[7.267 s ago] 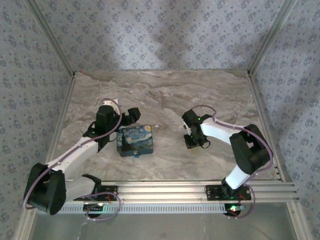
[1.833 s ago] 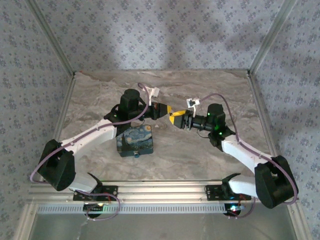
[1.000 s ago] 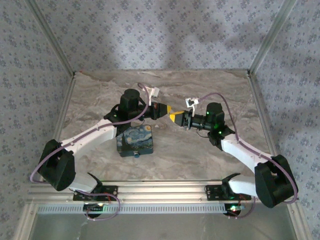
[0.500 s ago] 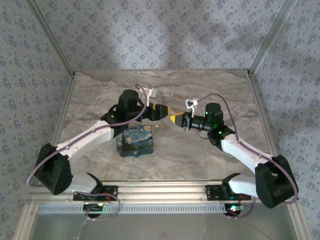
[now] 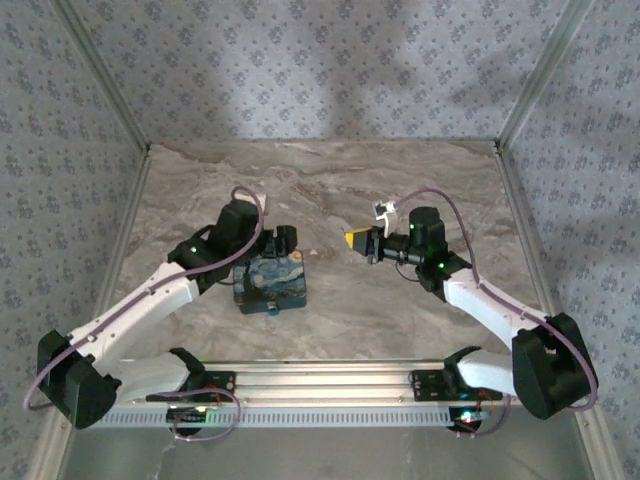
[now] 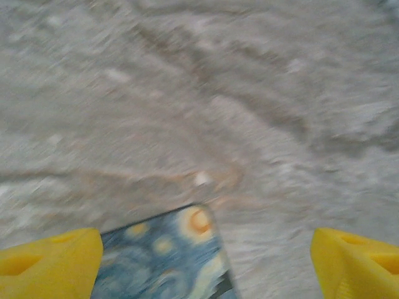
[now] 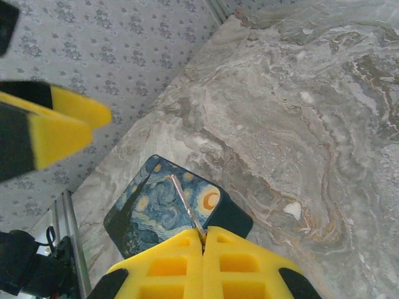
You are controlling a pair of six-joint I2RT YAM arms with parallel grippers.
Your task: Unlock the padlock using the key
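Top view: the left arm is stretched forward, left claw (image 5: 285, 240) just behind the Starry-Night-print box (image 5: 270, 282) on the desk (image 5: 400, 310). The padlock (image 5: 272, 309) sits at the box's near edge. The right arm angles leftward, right claw (image 5: 352, 240) above the desk. Left wrist: yellow pads (image 6: 50, 261) spread wide, released. Right wrist: the claw is clenched on the key (image 7: 186, 205), thin blade over the box.

Right gripper (image 5: 352, 238) points toward nine o'clock, pinching the key (image 7: 186, 202); left gripper (image 5: 285, 240) (fingers wide apart) points toward three o'clock.
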